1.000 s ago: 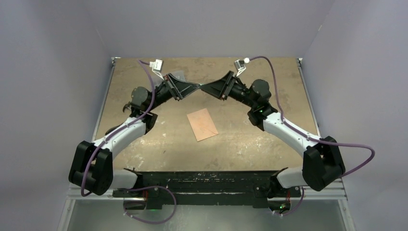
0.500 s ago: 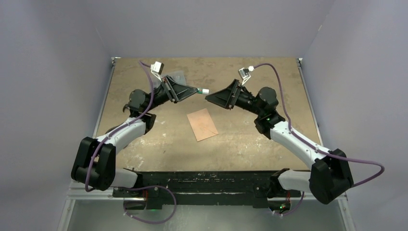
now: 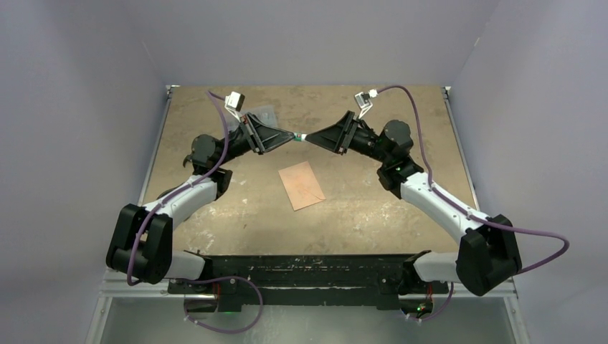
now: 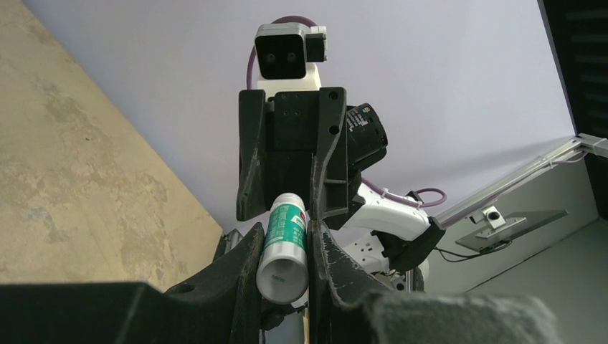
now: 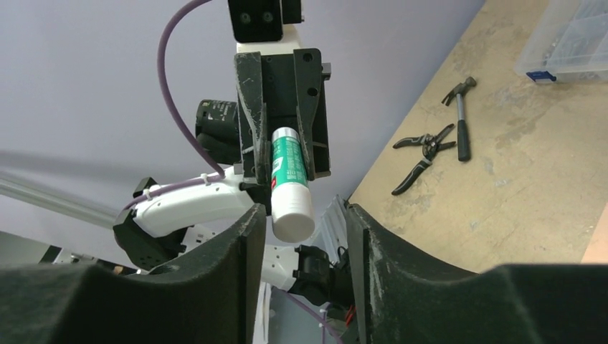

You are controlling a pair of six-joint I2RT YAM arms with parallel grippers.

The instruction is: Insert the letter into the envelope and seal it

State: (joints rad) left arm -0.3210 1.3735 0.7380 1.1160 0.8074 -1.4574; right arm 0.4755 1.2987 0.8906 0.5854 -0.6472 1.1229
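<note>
The salmon-pink envelope point(image 3: 301, 185) lies flat at mid-table, and its corner point(image 5: 599, 247) shows in the right wrist view. The letter is out of view. Above the table, my left gripper point(image 3: 290, 135) is shut on a green-and-white glue stick point(image 4: 285, 244), whose white cap end point(image 5: 292, 215) points at the right arm. My right gripper point(image 5: 305, 215) is open, with its fingers on either side of that cap and a gap on both sides. In the top view the two grippers meet tip to tip at the glue stick point(image 3: 301, 136).
A hammer point(image 5: 461, 122) and pliers point(image 5: 423, 154) lie on the far left part of the table. A clear plastic box point(image 3: 265, 113) sits behind the left gripper. Grey walls close in the table's back and sides.
Half a second ago the right gripper had drawn back from the glue stick. It has now moved in again round the cap, with narrower jaws. The left gripper barely moved.
</note>
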